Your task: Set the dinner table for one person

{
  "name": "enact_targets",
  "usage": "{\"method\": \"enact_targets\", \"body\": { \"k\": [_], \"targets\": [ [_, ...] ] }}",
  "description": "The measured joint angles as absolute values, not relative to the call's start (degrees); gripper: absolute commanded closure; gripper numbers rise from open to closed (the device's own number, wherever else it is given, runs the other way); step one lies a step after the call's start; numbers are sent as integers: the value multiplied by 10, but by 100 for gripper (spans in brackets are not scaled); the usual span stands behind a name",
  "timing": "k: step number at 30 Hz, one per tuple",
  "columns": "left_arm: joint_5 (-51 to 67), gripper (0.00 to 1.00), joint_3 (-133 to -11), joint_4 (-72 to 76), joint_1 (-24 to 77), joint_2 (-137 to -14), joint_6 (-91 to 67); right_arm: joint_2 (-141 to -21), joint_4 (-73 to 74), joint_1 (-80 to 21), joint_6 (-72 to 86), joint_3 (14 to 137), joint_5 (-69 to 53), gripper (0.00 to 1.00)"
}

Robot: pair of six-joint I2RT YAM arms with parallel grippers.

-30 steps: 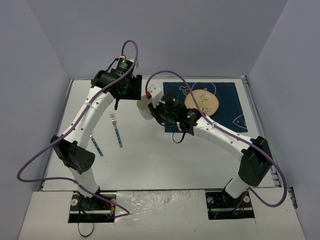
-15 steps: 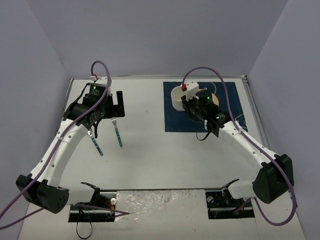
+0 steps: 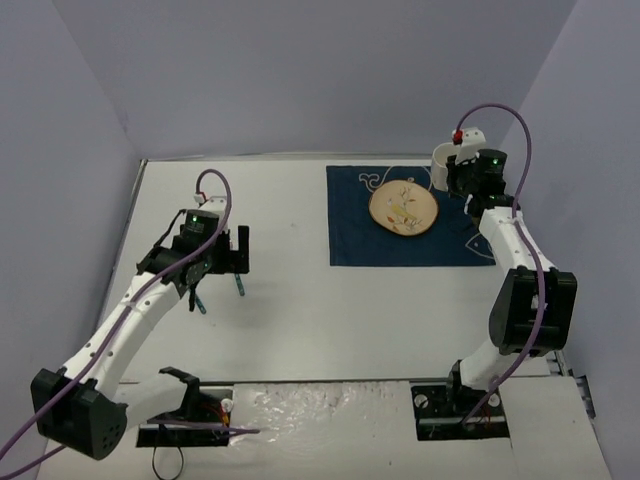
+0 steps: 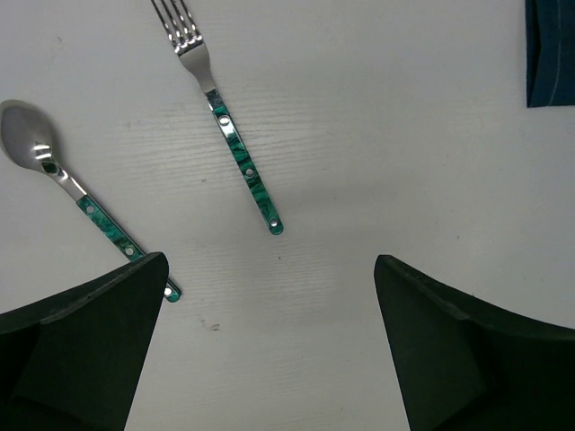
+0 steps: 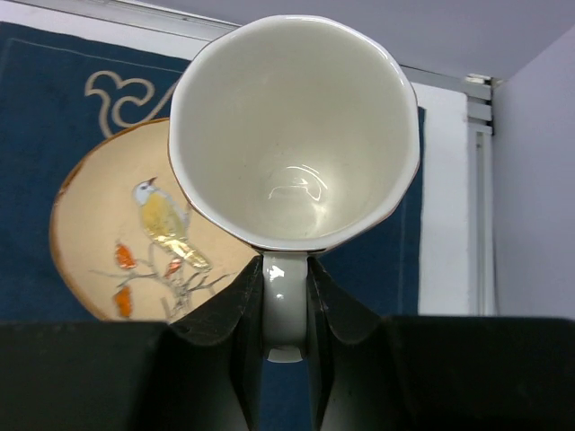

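Overhead, dinner table (image 3: 300, 330): white top, arm bases at its 6 o'clock edge.
Placemat (image 3: 350, 240): navy, at 2 o'clock from the table's middle, with the plate (image 3: 402, 208) on it.
Right gripper (image 3: 453, 166): at 2 o'clock from the plate, carrying a white mug (image 3: 445, 157).
Left gripper (image 3: 238, 262): at 9 o'clock, over the cutlery.
Left wrist, fingers (image 4: 90, 341): spread wide, holding nothing. The fork (image 4: 238, 153) is at 12 o'clock and the spoon (image 4: 31, 144) at 10 o'clock, both flat on the table.
Right wrist, fingers (image 5: 220, 337): pinched on the mug's handle, with the plate at 8 o'clock behind the mug.
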State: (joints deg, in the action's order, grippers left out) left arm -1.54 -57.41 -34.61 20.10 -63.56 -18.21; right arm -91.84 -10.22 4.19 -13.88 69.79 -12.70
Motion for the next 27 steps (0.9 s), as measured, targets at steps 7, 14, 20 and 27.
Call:
{"method": "enact_targets", "body": {
  "k": [7,14,20,27],
  "targets": [
    [-15,3,-567,-328,215,-628,-185,-1020,-118,102,-169,788,-177,100],
    [-16,3,-557,-327,214,-644,-208,-1110,-129,127,-201,835,-200,100],
    [-15,3,-555,-327,214,-665,-228,-1160,-139,138,-207,851,-215,100],
    [-20,3,-544,-319,214,-672,-246,-1198,-159,143,-205,873,-230,100]
  ]
}}
